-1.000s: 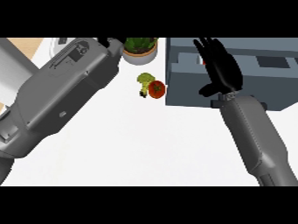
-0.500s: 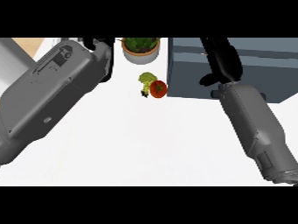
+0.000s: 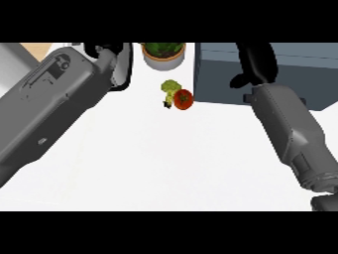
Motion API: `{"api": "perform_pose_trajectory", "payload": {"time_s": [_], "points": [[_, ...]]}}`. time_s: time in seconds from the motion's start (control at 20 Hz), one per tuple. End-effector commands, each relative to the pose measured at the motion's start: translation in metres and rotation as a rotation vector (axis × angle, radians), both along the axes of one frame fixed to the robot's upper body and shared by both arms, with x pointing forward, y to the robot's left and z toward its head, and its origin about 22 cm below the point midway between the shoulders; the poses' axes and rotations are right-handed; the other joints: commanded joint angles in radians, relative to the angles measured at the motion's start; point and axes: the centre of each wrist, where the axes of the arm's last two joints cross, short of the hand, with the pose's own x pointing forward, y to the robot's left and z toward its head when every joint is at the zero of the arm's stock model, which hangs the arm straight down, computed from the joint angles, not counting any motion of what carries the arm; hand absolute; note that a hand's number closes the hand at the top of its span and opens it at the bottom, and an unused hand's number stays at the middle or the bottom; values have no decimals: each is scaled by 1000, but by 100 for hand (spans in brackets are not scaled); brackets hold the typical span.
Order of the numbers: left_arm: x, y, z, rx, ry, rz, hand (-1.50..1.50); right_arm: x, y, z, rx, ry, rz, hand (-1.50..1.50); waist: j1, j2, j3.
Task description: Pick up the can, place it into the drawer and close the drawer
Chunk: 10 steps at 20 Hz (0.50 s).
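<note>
Forearms fill both sides of what I can see from the head camera, so I work across from the left: my left grey forearm runs up to the top edge, and only a sliver of the black left hand (image 3: 107, 48) shows there, too little for me to say whether it is released or clenched. Just right of it stands a small green plant in a white round pot (image 3: 162, 53), and below that, on the white countertop (image 3: 164, 163), lie a green leafy vegetable (image 3: 171, 87) and a red round tomato-like fruit (image 3: 183, 99), touching each other. Further right sits the blue-grey box-shaped drawer cabinet (image 3: 310, 74), with my right hand (image 3: 255, 62) laid against its front, fingers straight and holding nothing. The can I cannot find anywhere; I judge it is already inside the cabinet, but no open drawer or can shows, so that stays a guess. My reading is that the closing push is at or near its end. The risks I see: pressing on once the drawer is home could shove the whole cabinet back, since the hand is flat on it; an off-centre push might leave the drawer skewed; and drawing the right forearm back carelessly could sweep the fruit and vegetable near the cabinet's left corner
</note>
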Motion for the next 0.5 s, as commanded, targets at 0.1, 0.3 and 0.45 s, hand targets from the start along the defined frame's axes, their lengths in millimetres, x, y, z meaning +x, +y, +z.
{"api": "perform_pose_trajectory", "payload": {"time_s": [0.1,0.3,0.45], "points": [[-10,2,15,-10,-11,-15,-150,15,-1,29,-10,-24,-45,-150,27,6,4],[-16,3,11,5,-6,-31,-150,17,-15,35,-24,-31,-76,-150,40,12,5],[-19,3,12,1,-1,-25,-150,25,-5,59,-19,-34,-72,-150,28,6,4]]}}
